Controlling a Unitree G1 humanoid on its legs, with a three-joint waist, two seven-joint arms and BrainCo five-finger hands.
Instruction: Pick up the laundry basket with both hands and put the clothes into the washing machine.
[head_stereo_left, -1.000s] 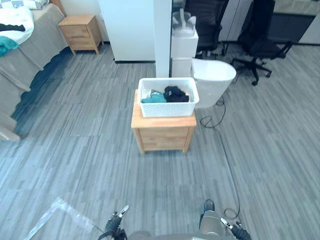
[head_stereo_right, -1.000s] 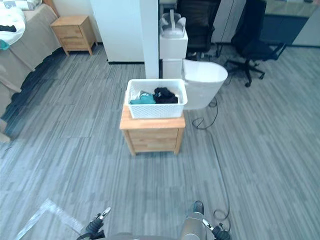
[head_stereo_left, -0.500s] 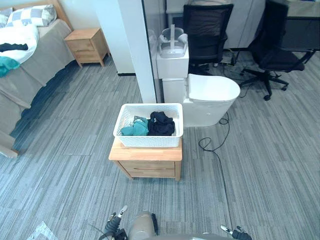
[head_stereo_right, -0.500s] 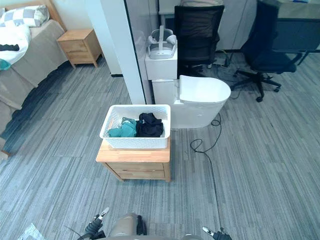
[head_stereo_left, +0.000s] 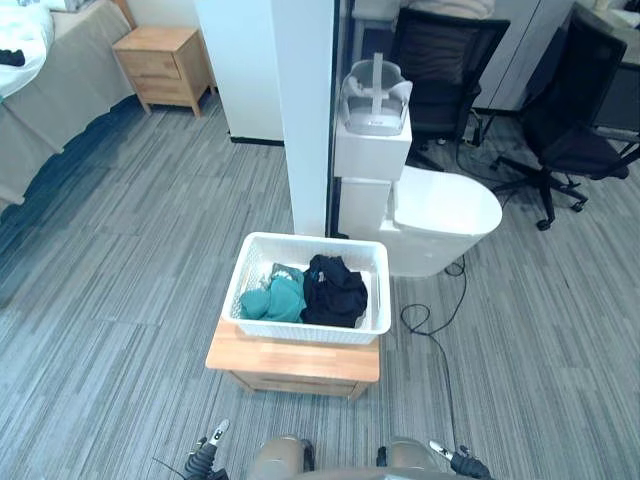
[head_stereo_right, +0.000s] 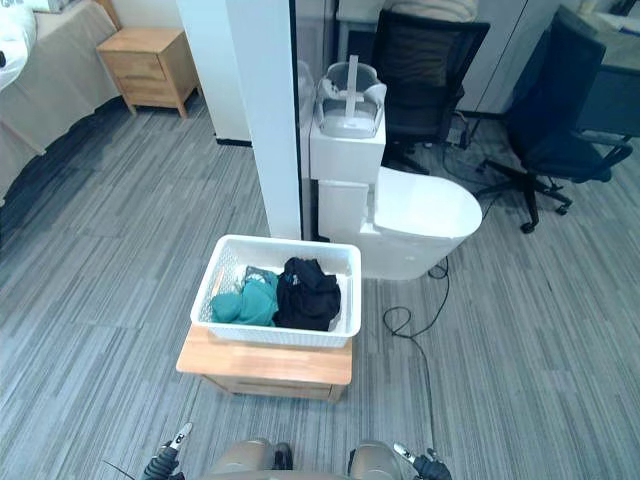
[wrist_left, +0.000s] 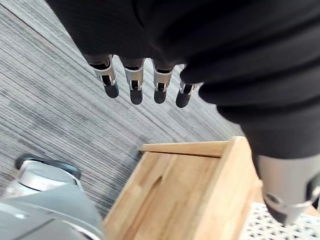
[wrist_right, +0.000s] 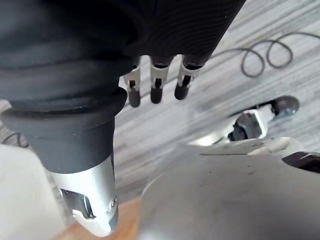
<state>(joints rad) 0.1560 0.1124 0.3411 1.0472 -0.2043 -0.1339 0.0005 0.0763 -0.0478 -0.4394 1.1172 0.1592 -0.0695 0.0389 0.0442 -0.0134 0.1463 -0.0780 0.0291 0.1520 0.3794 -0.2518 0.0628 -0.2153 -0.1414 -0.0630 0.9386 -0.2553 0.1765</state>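
The white laundry basket stands on a low wooden bedside table just ahead of me. Inside lie a teal garment and a black garment. My left hand hangs over the grey floor beside the same wooden table, fingers straight and empty, a corner of the basket past its thumb. My right hand hangs low over the floor, fingers relaxed, holding nothing. Both hands are apart from the basket.
Behind the basket rise a white pillar and a white toilet-shaped unit with a headset on its tank. A black cable loops on the floor at its right. Office chairs stand behind; a second bedside table and a bed lie far left.
The whole picture has shifted: the camera has come closer, so basket and table sit lower and larger. The basket and clothes have not moved on the table.
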